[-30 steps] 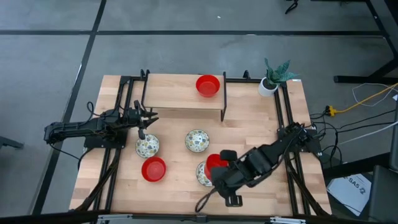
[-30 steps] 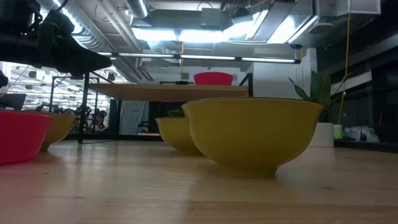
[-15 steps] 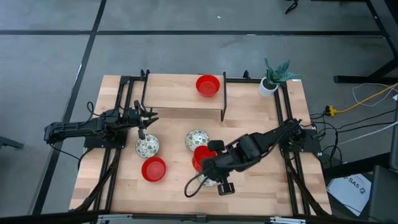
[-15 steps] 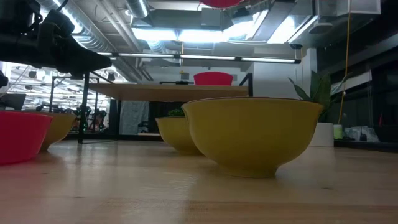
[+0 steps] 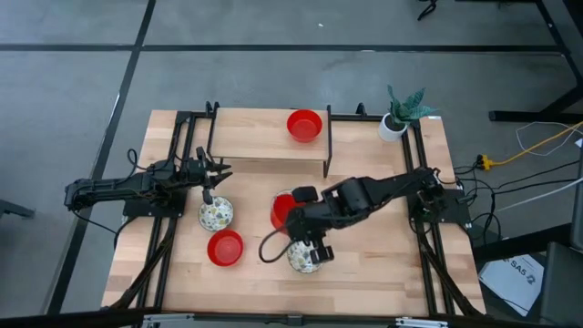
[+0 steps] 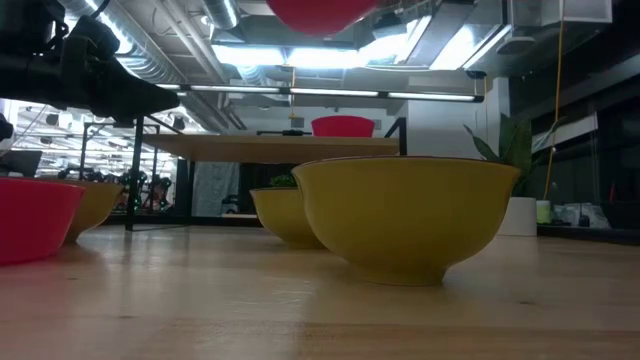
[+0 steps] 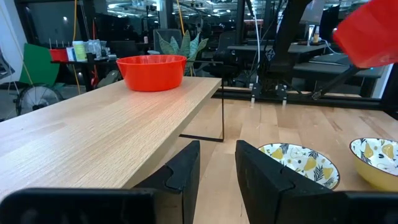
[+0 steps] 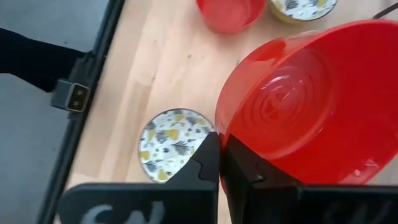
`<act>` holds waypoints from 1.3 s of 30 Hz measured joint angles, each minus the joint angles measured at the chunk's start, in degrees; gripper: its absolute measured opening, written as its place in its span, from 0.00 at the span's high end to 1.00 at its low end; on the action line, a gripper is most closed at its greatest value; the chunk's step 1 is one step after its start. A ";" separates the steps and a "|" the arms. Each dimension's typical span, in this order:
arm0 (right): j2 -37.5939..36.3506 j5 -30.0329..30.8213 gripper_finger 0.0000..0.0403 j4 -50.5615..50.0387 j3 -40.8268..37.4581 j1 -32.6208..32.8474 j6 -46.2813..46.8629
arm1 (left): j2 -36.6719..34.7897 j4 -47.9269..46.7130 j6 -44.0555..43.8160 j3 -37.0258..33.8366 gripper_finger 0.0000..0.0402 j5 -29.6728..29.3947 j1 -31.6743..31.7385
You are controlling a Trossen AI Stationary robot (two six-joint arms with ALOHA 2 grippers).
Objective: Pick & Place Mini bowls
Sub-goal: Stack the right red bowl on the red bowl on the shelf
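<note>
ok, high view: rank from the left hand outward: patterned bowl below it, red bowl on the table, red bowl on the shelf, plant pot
1. Patterned bowl: just beside the left hand, toward the front edge.
2. Red bowl on the table: farther toward the front edge, left side.
3. Red bowl on the shelf: back centre, on the raised shelf.
4. Plant pot: back right corner.

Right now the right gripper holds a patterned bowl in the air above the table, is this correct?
Not quite: the right gripper holds a plain red bowl, not a patterned one. It is in the air above the table, as the right wrist view and high view show.
</note>
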 joint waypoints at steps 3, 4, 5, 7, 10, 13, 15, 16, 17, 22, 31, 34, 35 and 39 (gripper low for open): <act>0.00 0.04 0.98 0.02 0.00 -1.24 -2.35 | 0.02 0.00 0.00 0.00 0.76 0.00 -0.02; 0.00 0.46 0.98 0.02 0.00 -1.62 -3.05 | 0.01 0.00 0.00 0.00 0.76 0.00 -0.01; 0.00 1.21 0.98 0.02 0.00 -2.00 -3.79 | 0.01 0.00 0.00 0.00 0.76 0.00 -0.02; 0.00 2.58 0.98 0.04 0.00 -2.68 -5.17 | 0.00 0.00 0.00 0.00 0.76 0.00 -0.02; 0.00 2.93 0.98 0.07 -0.02 -3.84 -6.92 | 0.02 -0.02 0.00 0.00 0.76 0.00 0.00; 0.00 2.95 0.98 0.09 -0.02 -4.78 -7.83 | 0.02 0.00 0.00 0.00 0.76 0.00 -0.01; -0.02 2.97 0.98 0.13 -0.02 -5.33 -8.72 | 0.00 -0.01 0.00 0.00 0.76 0.00 -0.01; -0.02 2.99 0.98 0.30 -0.02 -5.49 -8.95 | 0.00 -0.02 0.00 0.00 0.76 0.00 -0.01; -0.02 3.23 0.98 0.55 -0.02 -5.73 -9.15 | 0.02 0.00 0.00 0.00 0.76 0.00 0.00; -0.02 3.80 0.98 1.98 -0.02 -6.46 -10.45 | 0.01 -0.01 0.00 0.00 0.76 0.00 -0.02; -0.07 7.37 0.98 4.66 -0.02 -8.03 -13.85 | 0.02 0.00 0.00 0.00 0.76 0.00 -0.02; -0.07 9.96 0.98 5.28 -0.02 -8.88 -15.08 | 0.02 0.00 0.00 0.00 0.76 0.00 -0.02; -0.07 11.00 0.98 5.54 -0.03 -9.20 -15.51 | 0.02 0.00 0.00 0.02 0.76 0.00 -0.02; -0.07 15.32 0.98 8.05 -0.04 -10.14 -17.93 | 0.00 0.00 0.00 0.00 0.76 0.00 -0.02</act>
